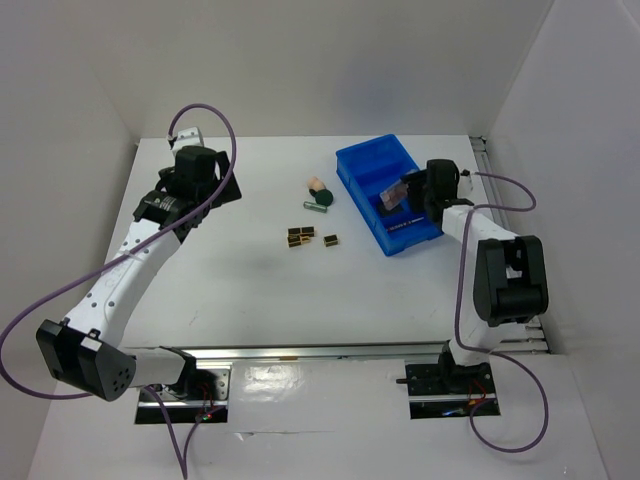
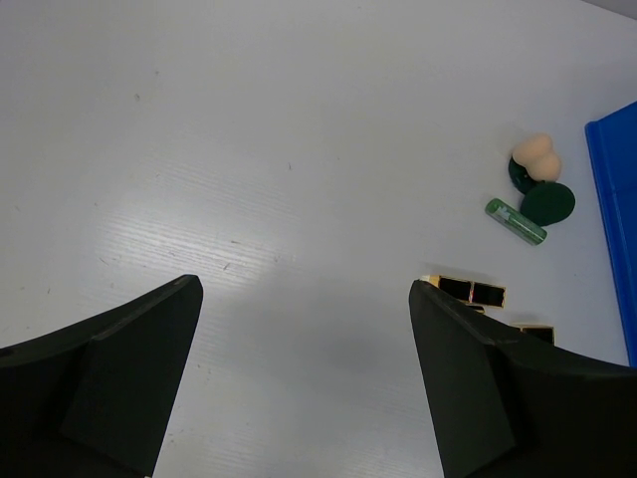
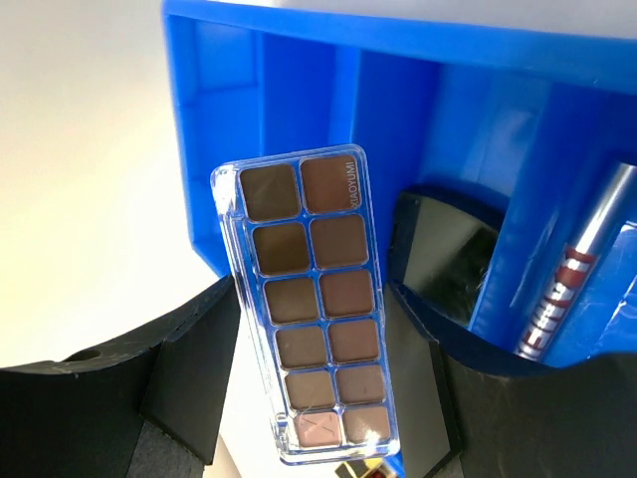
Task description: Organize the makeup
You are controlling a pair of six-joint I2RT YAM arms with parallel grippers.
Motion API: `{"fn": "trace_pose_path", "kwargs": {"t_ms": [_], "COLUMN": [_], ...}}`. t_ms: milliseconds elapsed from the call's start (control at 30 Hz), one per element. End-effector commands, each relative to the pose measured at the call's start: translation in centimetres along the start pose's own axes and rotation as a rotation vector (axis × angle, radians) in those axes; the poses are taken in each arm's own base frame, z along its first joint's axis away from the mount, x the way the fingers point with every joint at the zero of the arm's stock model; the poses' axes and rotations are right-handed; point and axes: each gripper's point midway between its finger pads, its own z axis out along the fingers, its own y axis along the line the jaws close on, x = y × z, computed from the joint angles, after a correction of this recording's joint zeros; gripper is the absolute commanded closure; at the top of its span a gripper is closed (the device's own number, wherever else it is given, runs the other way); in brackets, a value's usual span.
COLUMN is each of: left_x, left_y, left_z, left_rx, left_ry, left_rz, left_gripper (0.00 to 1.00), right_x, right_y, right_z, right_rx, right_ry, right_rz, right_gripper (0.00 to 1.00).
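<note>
My right gripper [image 1: 408,192] is opening to let go of the pinkish-brown palette [image 3: 311,299], tilted over the blue bin [image 1: 372,165]; in the right wrist view the gripper [image 3: 311,334] has a finger on each long side. Inside the bin lie a black square compact [image 3: 448,254] and a slim silver pencil [image 3: 572,269]. On the table left of the bin lie a beige sponge [image 1: 317,185], a green round piece [image 1: 326,198], a green tube [image 1: 316,209] and black-gold lipstick tubes [image 1: 299,236]. My left gripper [image 1: 195,170] is open and empty at the far left, well away from them.
The left wrist view shows the sponge [image 2: 537,156], green round piece [image 2: 547,203], green tube [image 2: 516,221], lipstick tubes [image 2: 473,291] and the bin's edge [image 2: 617,219] ahead to the right. White walls enclose the table on three sides.
</note>
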Motion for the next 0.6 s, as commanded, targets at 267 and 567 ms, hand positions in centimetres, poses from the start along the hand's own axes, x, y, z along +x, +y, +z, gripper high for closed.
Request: {"fn": "trace_pose_path", "kwargs": {"t_ms": [267, 567], "left_x": [-0.5, 3.3], "left_y": [-0.1, -4.4], "left_z": [-0.3, 1.0], "left_rx": [0.024, 0.273], "left_ry": [-0.024, 0.125], "left_rz": [-0.004, 0.144], "left_gripper": [0.00, 0.16], "right_x": [0.3, 0.8], "right_y": [3.3, 9.0], "right_z": [0.0, -4.6], "right_rx": [-0.070, -0.212], "right_ry": [-0.010, -0.115], "right_rz": [-0.030, -0.345], "right_gripper": [0.14, 0.42]}}
